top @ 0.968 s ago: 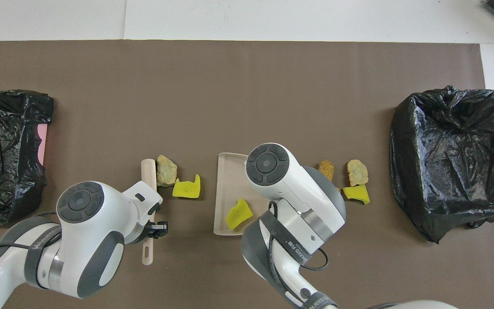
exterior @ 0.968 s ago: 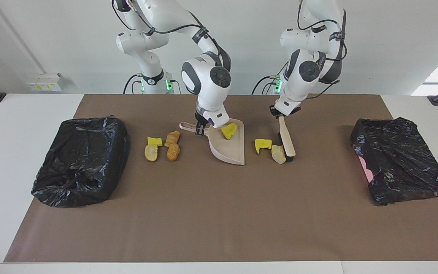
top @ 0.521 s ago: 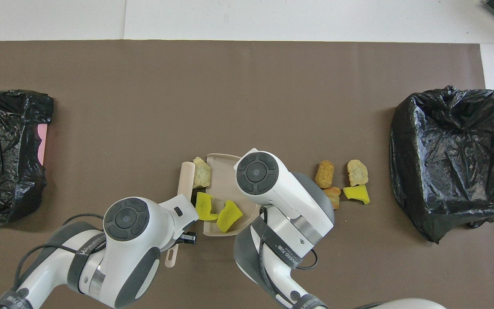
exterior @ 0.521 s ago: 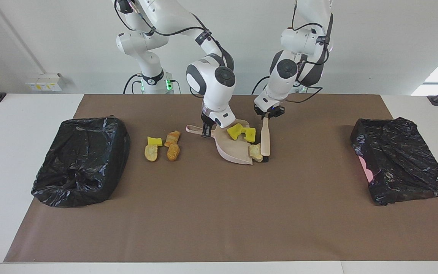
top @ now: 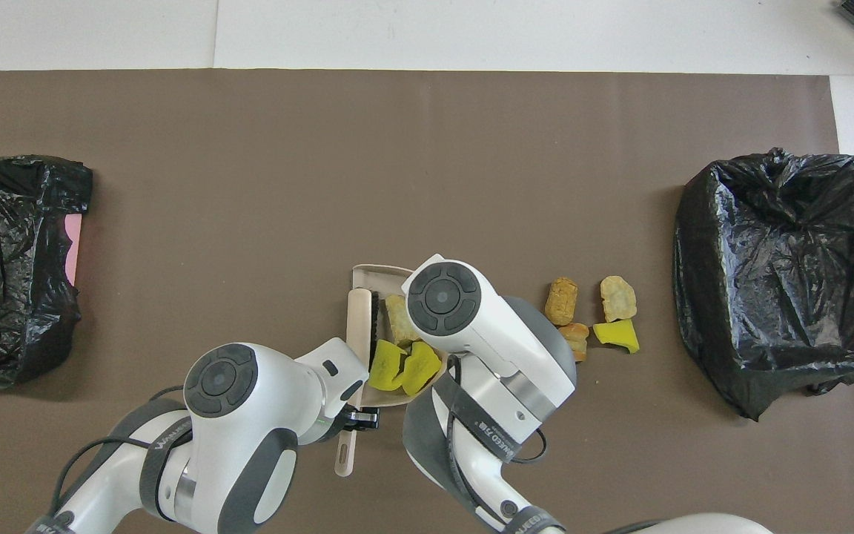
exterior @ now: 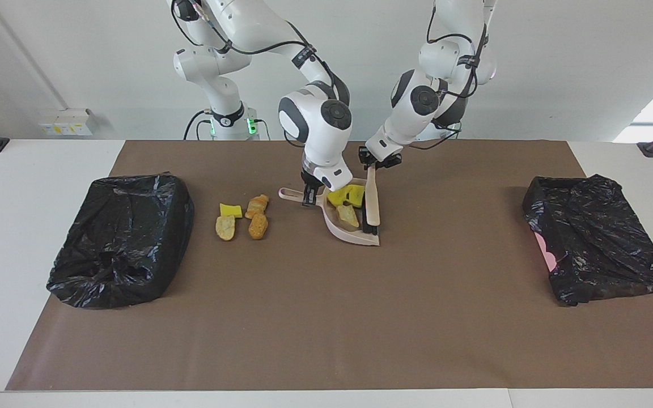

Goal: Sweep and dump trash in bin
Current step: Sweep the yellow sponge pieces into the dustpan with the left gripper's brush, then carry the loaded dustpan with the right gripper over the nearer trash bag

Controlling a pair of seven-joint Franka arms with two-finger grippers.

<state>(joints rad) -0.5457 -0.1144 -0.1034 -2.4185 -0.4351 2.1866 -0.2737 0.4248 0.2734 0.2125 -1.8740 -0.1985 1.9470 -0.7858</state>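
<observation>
Where lettering is concerned, only the grey band on each arm's forearm carries print, visible at the lower edge of the overhead view; it is partly legible and cannot be read with certainty.

Trash: seven small lumps in two groups. Group one lies in the beige dustpan [exterior: 355, 229] at centre frame of the facing view: two bright yellow sponge pieces [exterior: 346, 195] with ragged edges, touching each other, and one tan bread-like chunk [exterior: 348, 215] just below them in the frame. Group two lies on the brown mat [exterior: 326, 317] at centre-left of the facing view, between the dustpan and the black bag-lined bin [exterior: 122, 241]: one yellow sponge piece [exterior: 230, 210], one pale tan chunk [exterior: 225, 227] and two orange-brown chunks [exterior: 258, 225], closely clustered.

Left gripper [exterior: 376, 165]: fingers closed on the handle of the beige brush [exterior: 372, 204]. The brush head with its black bristles rests in the dustpan, against the trash.

Right gripper [exterior: 307, 197]: fingers closed on the dustpan's handle [exterior: 289, 194].

View differences: the facing view shows both grips and the dustpan handle; in the overhead view the right arm's wrist housing covers that handle and part of the pan. The overhead view shows the brush's handle end [top: 344, 460] and the pink inner wall of the second black bag-lined bin [top: 12, 259] at the middle-left frame edge more plainly.
</observation>
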